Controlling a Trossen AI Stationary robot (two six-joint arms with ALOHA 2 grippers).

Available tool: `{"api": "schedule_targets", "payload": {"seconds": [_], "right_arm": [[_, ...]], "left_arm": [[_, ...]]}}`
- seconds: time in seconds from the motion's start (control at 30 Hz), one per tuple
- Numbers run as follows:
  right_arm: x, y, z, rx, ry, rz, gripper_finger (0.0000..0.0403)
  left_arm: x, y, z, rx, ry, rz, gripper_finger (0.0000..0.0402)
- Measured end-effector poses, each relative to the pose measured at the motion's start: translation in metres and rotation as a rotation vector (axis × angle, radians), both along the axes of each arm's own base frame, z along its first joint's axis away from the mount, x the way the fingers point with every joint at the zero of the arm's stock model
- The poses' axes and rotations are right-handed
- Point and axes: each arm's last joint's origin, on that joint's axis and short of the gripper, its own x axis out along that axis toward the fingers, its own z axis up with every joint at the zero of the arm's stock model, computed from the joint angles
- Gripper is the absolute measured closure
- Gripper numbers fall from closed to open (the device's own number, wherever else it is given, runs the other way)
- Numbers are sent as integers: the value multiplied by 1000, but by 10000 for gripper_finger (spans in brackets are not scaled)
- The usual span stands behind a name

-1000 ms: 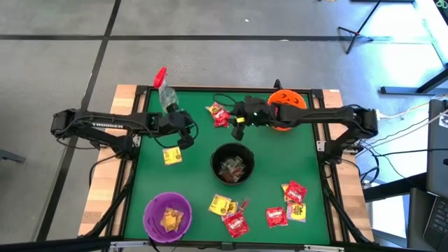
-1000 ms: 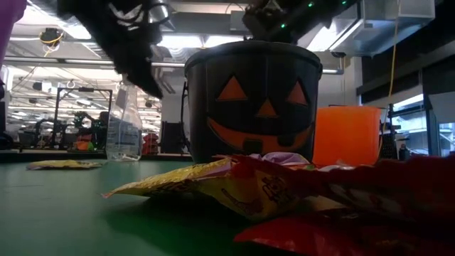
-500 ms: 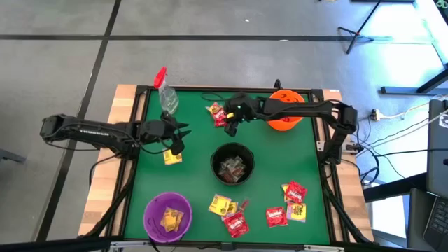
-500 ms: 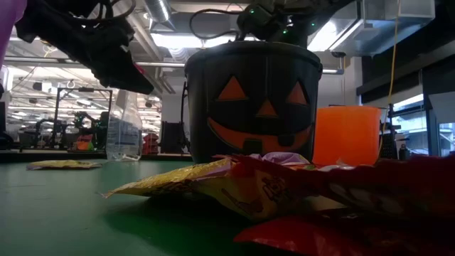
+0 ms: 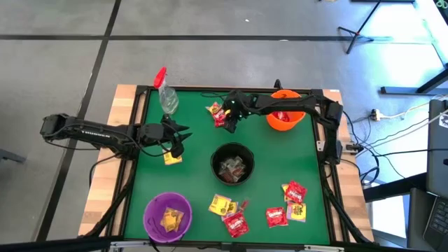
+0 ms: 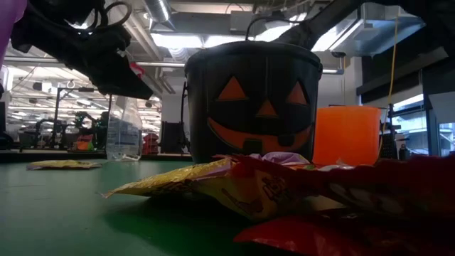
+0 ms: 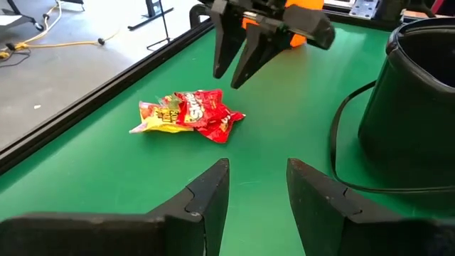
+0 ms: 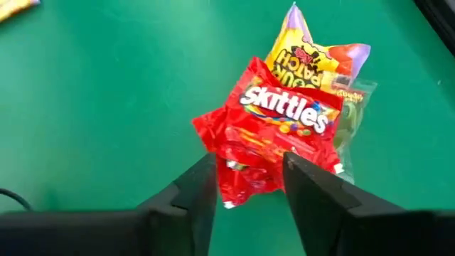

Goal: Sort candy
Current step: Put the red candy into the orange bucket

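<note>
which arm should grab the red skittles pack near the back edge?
Right. The right gripper is open directly over the red Skittles pack; the left gripper sits farther off, by a yellow packet.

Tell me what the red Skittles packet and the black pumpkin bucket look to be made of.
Skittles packet: thin glossy plastic film, judging by its crinkles and shiny highlights. Black pumpkin bucket: probably moulded rigid plastic with a smooth, slightly shiny wall and orange face markings.

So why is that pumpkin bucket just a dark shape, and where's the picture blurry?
Low view: the black pumpkin bucket is backlit by bright ceiling lights, and the nearest candy packets are out of focus. Right wrist view: the red Skittles packet is sharp, its lettering readable.
</note>
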Motion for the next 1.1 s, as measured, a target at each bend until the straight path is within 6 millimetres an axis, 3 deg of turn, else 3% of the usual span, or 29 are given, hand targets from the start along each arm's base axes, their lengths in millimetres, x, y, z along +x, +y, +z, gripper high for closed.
{"api": "schedule_targets", "payload": {"seconds": [0.3,0.5,0.67,1.0,1.1], "right_arm": [[8,-3,-22,-96,31,50,134],[9,-7,-34,-148,76,24,118],[10,-7,-37,-188,93,25,167],[10,-7,-37,-200,92,55,370],[10,-7,-37,-204,94,62,394]], "left_arm": [[0,0,0,3,3,0,270],[0,0,0,3,5,0,270],[0,0,0,3,4,1,270],[0,0,0,-2,3,4,270],[-1,0,-1,-3,11,4,270]]}}
